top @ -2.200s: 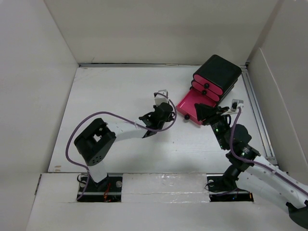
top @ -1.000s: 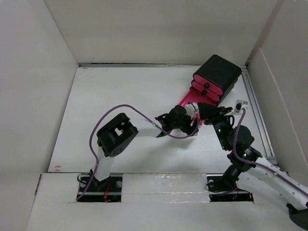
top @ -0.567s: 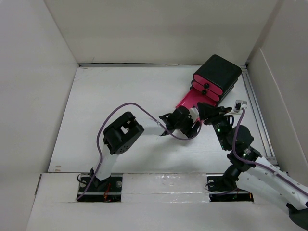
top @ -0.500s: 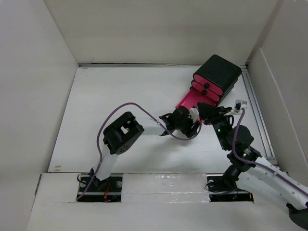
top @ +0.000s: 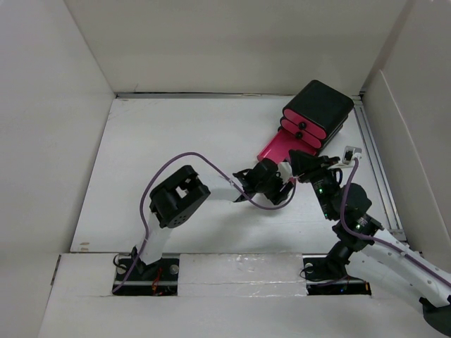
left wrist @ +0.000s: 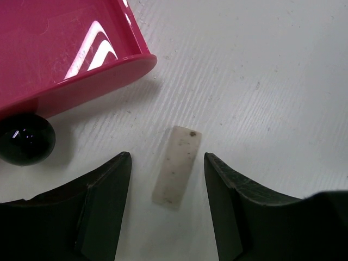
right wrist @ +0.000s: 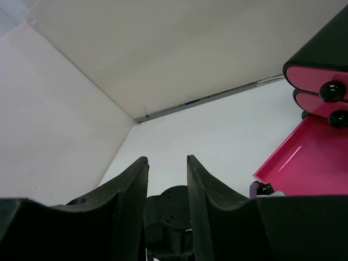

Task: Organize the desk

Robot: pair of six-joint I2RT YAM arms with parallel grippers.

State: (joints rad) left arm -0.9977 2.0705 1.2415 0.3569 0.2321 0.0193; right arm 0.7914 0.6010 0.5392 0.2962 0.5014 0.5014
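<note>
Parted jaws of the left gripper [left wrist: 167, 157] straddle a small off-white strip [left wrist: 176, 166] that lies flat on the desk [left wrist: 261, 65] and touches neither finger. Just beyond it sits the pulled-out pink drawer [left wrist: 54, 43] with its black knob [left wrist: 24, 138]. To the right, the right gripper [right wrist: 167, 160] has its jaws slightly apart around nothing. The desk spreads beneath both arms, and the black drawer box [top: 317, 109] stands at its far right.

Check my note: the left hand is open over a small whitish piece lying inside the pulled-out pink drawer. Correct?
Not inside. The left wrist view shows the whitish piece lying on the desk, just outside the pink drawer and its front edge. The left hand is open over it.
</note>
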